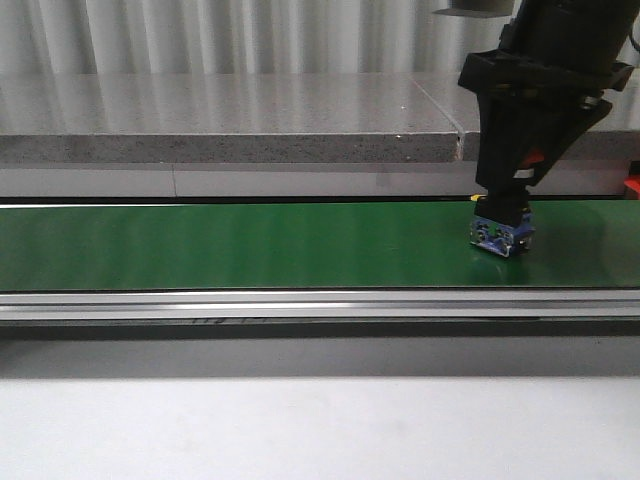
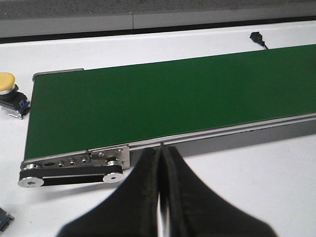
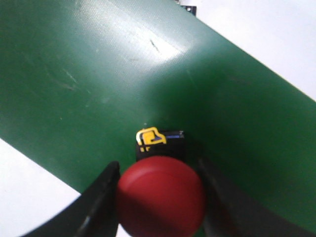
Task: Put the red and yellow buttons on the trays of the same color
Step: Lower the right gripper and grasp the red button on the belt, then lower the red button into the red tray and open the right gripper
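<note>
1. The right gripper (image 3: pixel 159 197) is clasping the red button (image 3: pixel 161 200) by its cap, its base sitting on the green belt (image 1: pixel 250 245).
2. The left gripper (image 2: pixel 160 197) is hanging clenched and empty; a yellow button (image 2: pixel 9 89) is resting on the tabletop (image 2: pixel 237 182) beside the belt's end.
3. The button is looking stiff, light and smooth-capped; gripping its squarer body would probably be surer.
4. Only part of a red tray is showing, behind the belt.
</note>
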### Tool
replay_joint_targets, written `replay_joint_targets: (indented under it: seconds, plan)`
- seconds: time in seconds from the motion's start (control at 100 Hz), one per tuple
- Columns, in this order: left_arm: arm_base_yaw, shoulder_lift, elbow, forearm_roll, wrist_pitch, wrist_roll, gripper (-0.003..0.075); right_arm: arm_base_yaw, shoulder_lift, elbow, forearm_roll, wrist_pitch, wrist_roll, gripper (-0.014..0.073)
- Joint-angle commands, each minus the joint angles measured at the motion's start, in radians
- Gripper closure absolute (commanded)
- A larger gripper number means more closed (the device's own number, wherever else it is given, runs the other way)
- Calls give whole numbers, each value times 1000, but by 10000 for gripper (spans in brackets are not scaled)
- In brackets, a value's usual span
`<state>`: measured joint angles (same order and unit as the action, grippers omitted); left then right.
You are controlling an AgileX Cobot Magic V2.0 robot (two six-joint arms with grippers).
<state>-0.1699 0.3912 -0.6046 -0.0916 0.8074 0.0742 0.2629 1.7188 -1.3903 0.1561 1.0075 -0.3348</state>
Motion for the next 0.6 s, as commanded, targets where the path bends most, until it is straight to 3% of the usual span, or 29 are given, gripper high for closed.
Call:
replay_joint_targets:
  seconds: [0.0, 0.26, 0.59]
  plan:
    - [-7, 11, -24, -14, -66, -4, 741, -2, -45, -36, 11, -45, -13, 500]
    - [-7, 11, -24, -14, -66, -4, 741, -108, -121, -36, 5, -149, 10, 504]
    - [-7, 11, -24, -14, -66, -4, 741, -427, -158, -36, 5, -244, 130, 504]
